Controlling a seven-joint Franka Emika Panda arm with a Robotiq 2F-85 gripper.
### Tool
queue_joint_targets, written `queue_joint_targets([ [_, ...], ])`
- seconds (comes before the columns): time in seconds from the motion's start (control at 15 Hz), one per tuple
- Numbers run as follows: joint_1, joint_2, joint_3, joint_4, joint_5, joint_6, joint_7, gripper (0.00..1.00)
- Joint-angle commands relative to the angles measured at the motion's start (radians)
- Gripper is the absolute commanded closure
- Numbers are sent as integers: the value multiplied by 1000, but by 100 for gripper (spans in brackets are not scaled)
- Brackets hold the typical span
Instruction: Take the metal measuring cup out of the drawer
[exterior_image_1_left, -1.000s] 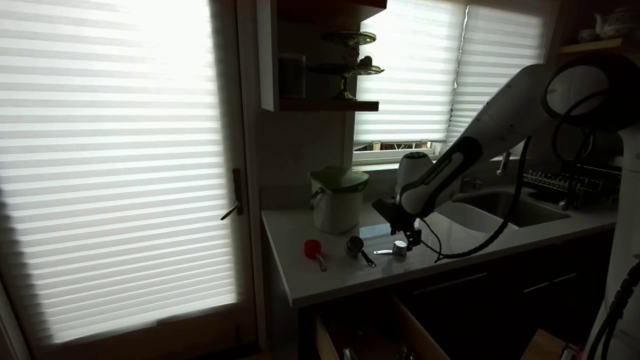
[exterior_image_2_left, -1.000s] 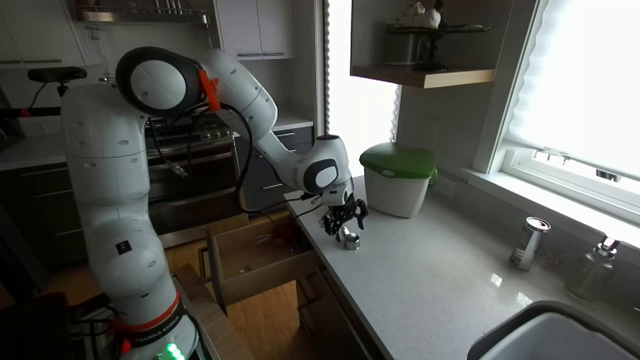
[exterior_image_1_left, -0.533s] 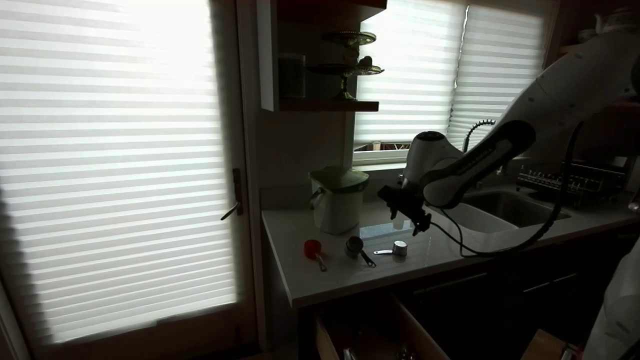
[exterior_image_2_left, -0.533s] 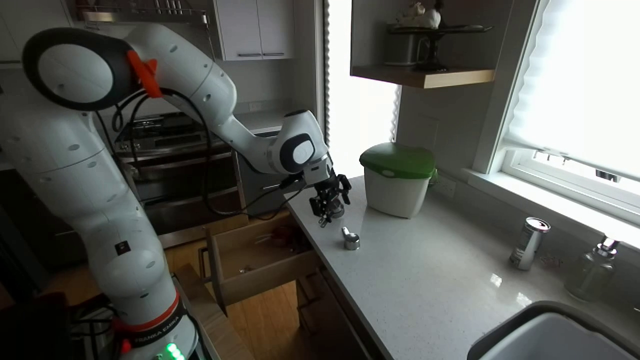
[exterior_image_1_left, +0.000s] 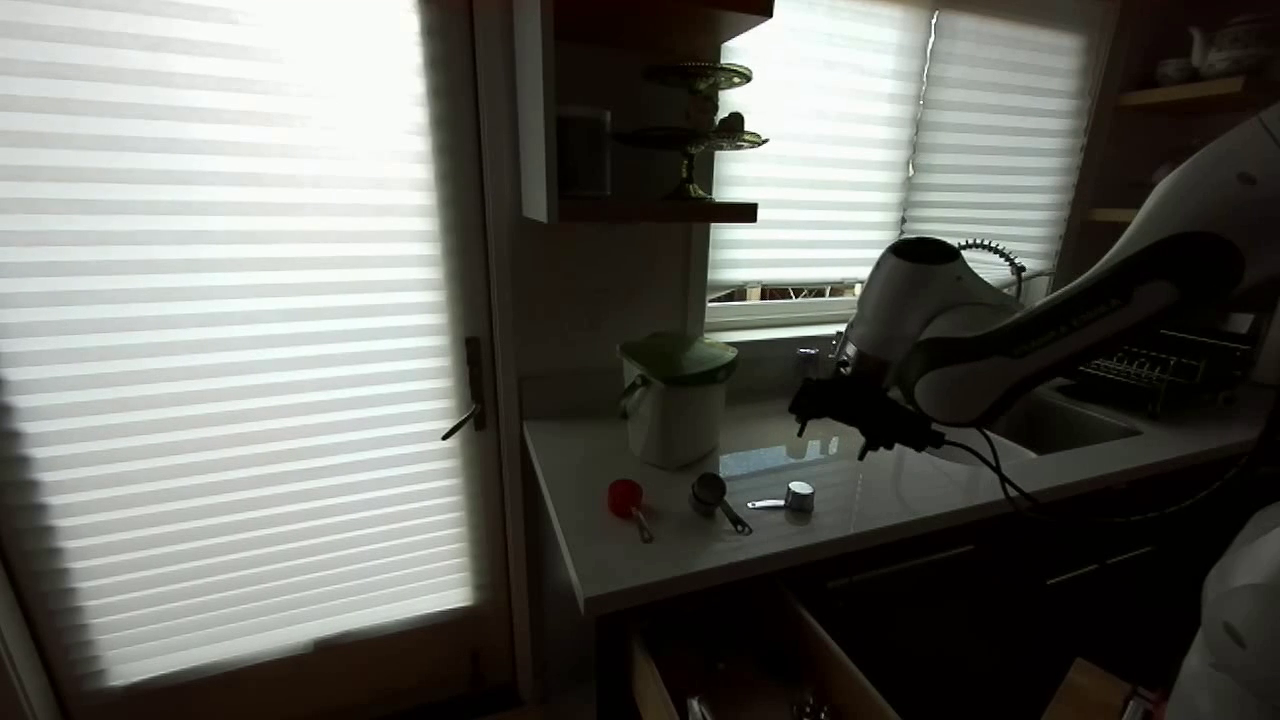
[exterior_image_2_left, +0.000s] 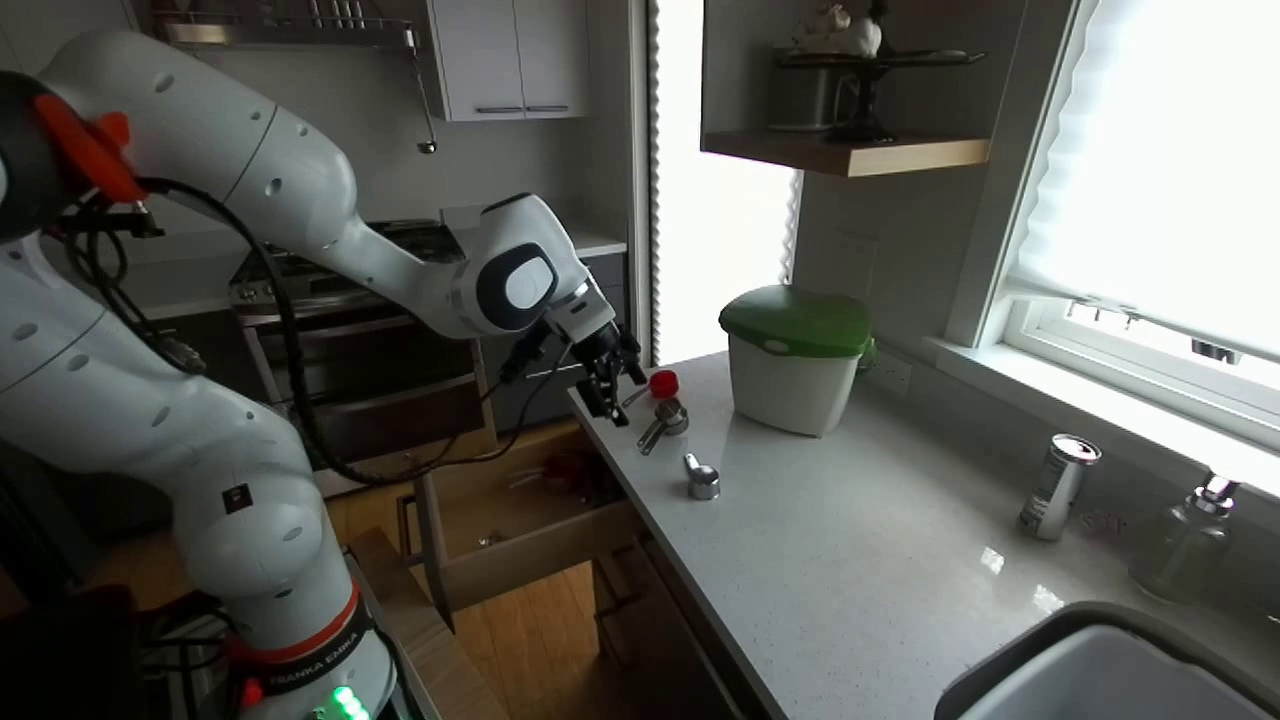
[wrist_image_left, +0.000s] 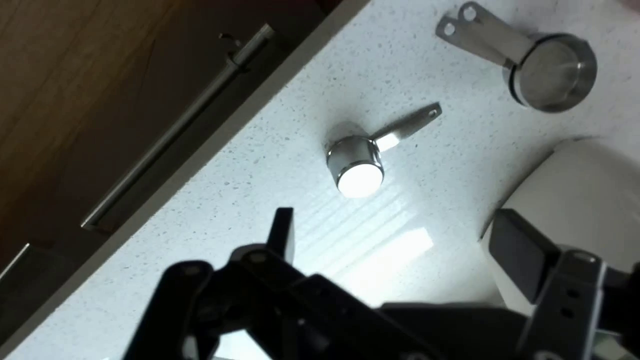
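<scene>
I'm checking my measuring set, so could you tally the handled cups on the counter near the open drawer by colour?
Silver-grey: 3 (single metal measuring cup, plus a nested pair of metal measuring cups showing two handles)
Red: 1 (red handled cup)
Total: 4

- We see a smooth, mirror-bright polish on the metal measuring cup (wrist_image_left: 351, 154).
- The nested cups (wrist_image_left: 554, 74) show us duller metal.
- To us the drawer (exterior_image_2_left: 540, 556) looks like matt wood.
- We find the surface (exterior_image_2_left: 850, 570) glossy and stone-like.
- We take the lidded bin (exterior_image_2_left: 785, 388) for smooth plastic.
</scene>
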Motion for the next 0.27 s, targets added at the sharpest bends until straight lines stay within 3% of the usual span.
queue_joint_targets([
  [0.0,0,-23,8,-21,11,0,-40,0],
  [0.2,0,-49,15,-41,16,0,-75,0],
])
